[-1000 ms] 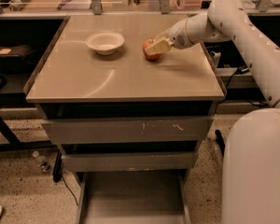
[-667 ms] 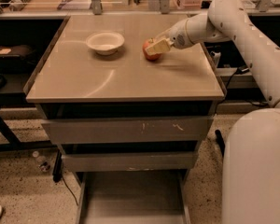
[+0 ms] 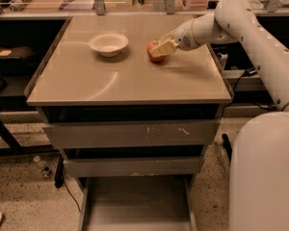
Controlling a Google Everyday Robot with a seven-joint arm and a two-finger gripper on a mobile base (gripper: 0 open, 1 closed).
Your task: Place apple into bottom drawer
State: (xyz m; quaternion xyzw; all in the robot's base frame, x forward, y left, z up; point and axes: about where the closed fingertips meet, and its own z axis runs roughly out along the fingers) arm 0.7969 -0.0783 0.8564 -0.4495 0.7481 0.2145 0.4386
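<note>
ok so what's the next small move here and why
Probably lift the apple a little off the tabletop, once the grip is sure. The pincer is right at the apple, which sits on the top, and the bottom drawer stands pulled out below, ready to take it.

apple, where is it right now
In the camera view the apple sits on the cabinet top, toward the back, just right of the bowl, with the gripper against its right side.
</note>
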